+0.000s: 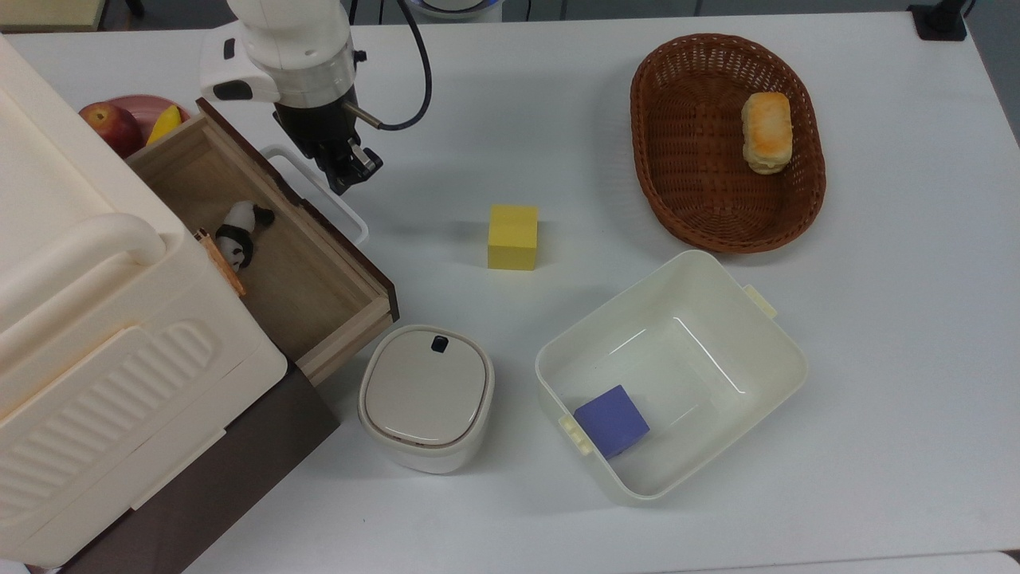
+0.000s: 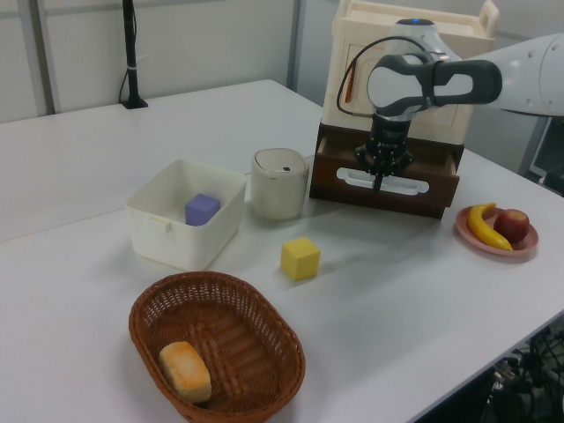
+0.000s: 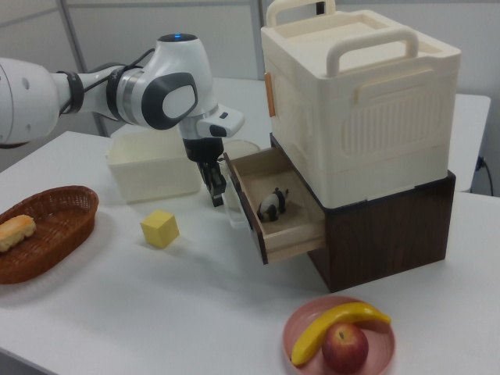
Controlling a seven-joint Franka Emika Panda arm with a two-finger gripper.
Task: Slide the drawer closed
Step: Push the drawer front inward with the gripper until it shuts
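The drawer (image 1: pixel 303 279) stands pulled out of the cream-and-brown cabinet (image 1: pixel 96 335), with its light-wood floor showing behind the dark brown front panel (image 2: pixel 441 181). A small panda toy (image 1: pixel 237 231) lies inside it. The white loop handle (image 1: pixel 356 222) sticks out from the front. My gripper (image 1: pixel 347 179) points down, shut and empty, right at the outer side of the handle near its middle; whether it touches cannot be told. In the right view the gripper (image 3: pixel 216 195) hangs just in front of the drawer (image 3: pixel 293 226), at the height of the front panel.
A lidded cream container (image 1: pixel 426 396) stands close to the drawer's near corner. A yellow cube (image 1: pixel 513 236) lies mid-table. An open cream bin (image 1: pixel 785 343) holds a purple cube (image 1: pixel 612 420). A wicker basket (image 1: pixel 677 159) holds bread (image 1: pixel 766 131). A fruit plate (image 3: pixel 306 336) sits beside the cabinet.
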